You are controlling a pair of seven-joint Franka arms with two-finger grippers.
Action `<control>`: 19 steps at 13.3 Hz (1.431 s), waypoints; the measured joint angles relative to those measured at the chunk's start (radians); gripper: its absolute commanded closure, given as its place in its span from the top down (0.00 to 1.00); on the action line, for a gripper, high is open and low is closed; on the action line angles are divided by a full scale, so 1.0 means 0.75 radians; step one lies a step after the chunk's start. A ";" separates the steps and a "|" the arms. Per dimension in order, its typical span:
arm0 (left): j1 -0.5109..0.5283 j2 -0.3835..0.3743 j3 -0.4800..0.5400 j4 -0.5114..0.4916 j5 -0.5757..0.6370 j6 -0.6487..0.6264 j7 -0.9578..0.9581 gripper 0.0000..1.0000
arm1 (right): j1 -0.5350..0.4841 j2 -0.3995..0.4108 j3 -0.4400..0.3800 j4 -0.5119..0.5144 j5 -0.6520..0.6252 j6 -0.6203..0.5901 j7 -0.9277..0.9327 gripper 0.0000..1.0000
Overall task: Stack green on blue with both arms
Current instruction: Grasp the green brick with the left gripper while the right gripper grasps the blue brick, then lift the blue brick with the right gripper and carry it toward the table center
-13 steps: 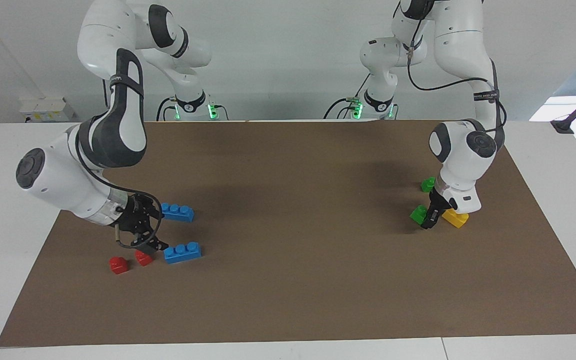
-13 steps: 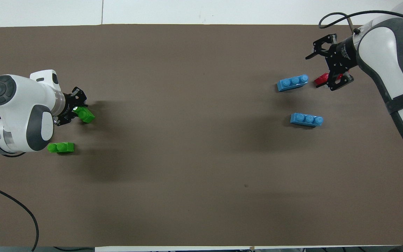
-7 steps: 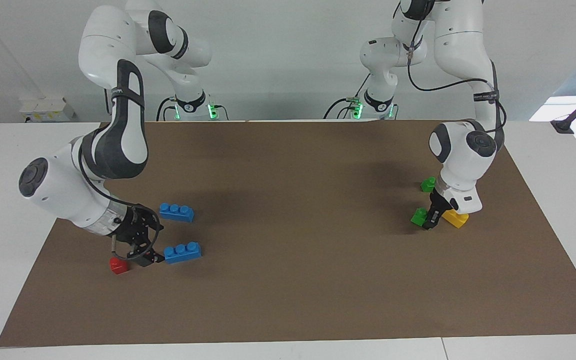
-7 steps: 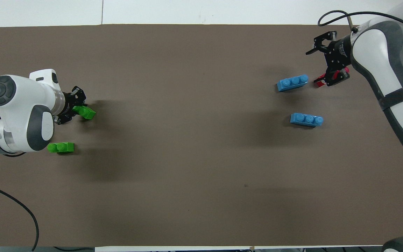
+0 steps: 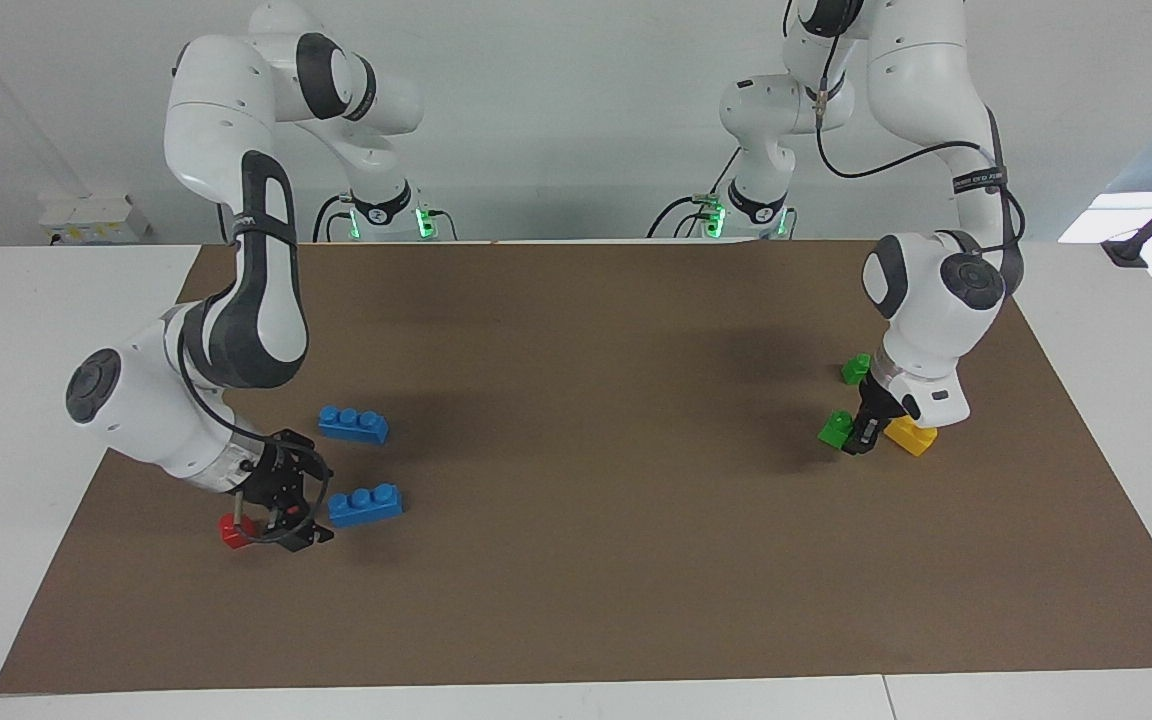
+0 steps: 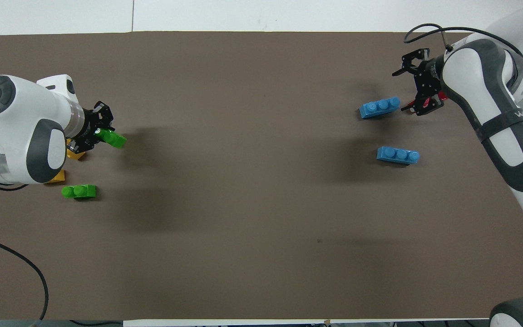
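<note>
Left gripper (image 5: 861,440) at right of the facing view, low over the mat (image 5: 586,600), fingers clamped on a green brick (image 5: 835,429), tilted. Second green brick (image 5: 855,368) just above it in that view; yellow brick (image 5: 911,436) beside the gripper. Right gripper (image 5: 288,525) at lower left of the facing view, fingers spread wide, down by the red bricks (image 5: 233,532). 2 blue bricks flat on the mat: one (image 5: 365,503) just beside the right gripper, other (image 5: 353,424) above it.
</note>
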 measured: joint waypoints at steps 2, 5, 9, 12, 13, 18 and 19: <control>-0.076 -0.011 -0.003 0.130 0.000 -0.181 -0.166 0.00 | 0.004 0.000 0.000 -0.023 0.000 0.000 -0.002 0.96; -0.210 -0.031 -0.007 0.228 0.001 -0.326 -0.403 0.00 | 0.001 0.002 -0.001 -0.065 0.000 0.008 -0.039 0.96; -0.327 -0.083 -0.011 0.237 0.001 -0.337 -0.789 0.00 | -0.005 0.002 -0.001 -0.087 0.000 0.030 -0.078 0.96; -0.396 -0.117 -0.013 0.237 0.001 -0.349 -1.019 0.00 | -0.002 0.005 0.000 -0.099 0.000 0.070 -0.080 0.96; -0.415 -0.122 -0.013 0.237 0.001 -0.352 -1.074 0.00 | 0.000 0.008 0.000 -0.103 0.000 0.084 -0.081 0.96; -0.441 -0.124 -0.029 0.237 0.001 -0.353 -1.239 0.00 | 0.008 0.025 0.000 -0.111 0.000 0.122 -0.081 0.90; -0.441 -0.124 -0.035 0.237 0.001 -0.353 -1.250 0.00 | 0.009 0.026 0.000 -0.119 0.000 0.135 -0.082 0.86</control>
